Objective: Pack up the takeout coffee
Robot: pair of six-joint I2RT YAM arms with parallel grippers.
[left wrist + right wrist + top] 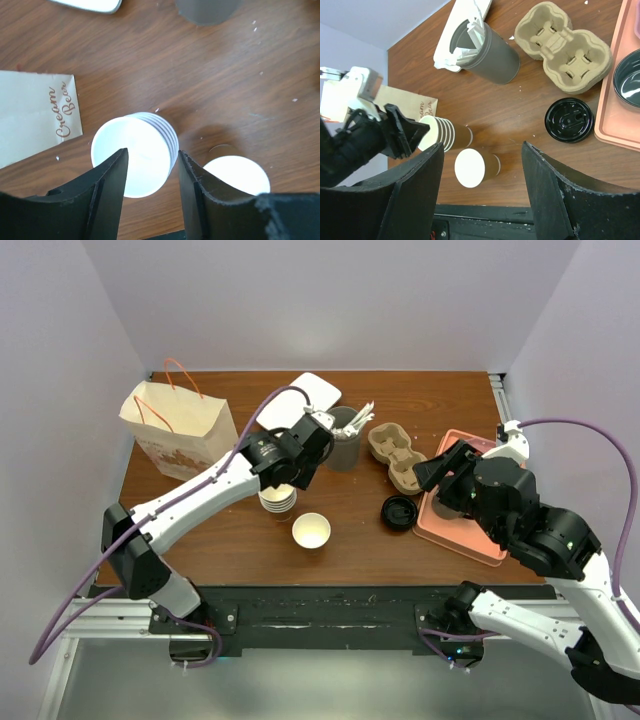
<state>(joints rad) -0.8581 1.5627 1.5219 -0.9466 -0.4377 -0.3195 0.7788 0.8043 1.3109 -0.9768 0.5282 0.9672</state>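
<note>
Here, the small open-topped paper cup [311,531], cream-white inside, stands on the brown wooden table [225,540] toward its front edge. It is just in front of and to the right of the stack of lidless cream paper cups [278,500]. The round black plastic lid [400,512] lies flat on the wood, apart from that cup, to its right and just beside the left edge of the flat salmon-pink tray [470,540].

The left gripper [151,159] hangs over the stack with its two black fingers [107,190] apart. In the left wrist view the top cup's white mouth shows between them, and I cannot tell whether the pads touch its rim. The right gripper [482,146] hovers over the near-left part of the pink tray, its jaws wide apart and holding nothing. A dark round bowl [627,77] sits in that tray.

Behind the cups, a dark grey cylindrical cup of white utensils [345,445] stands upright. A white rounded-square plate [305,398] is just behind it, and a brown moulded-pulp cup carrier [395,455] is to its right. The tan paper bag with orange handles [180,425] is at the back left, well apart from the single cup; its side reads "Cream Bear".
</note>
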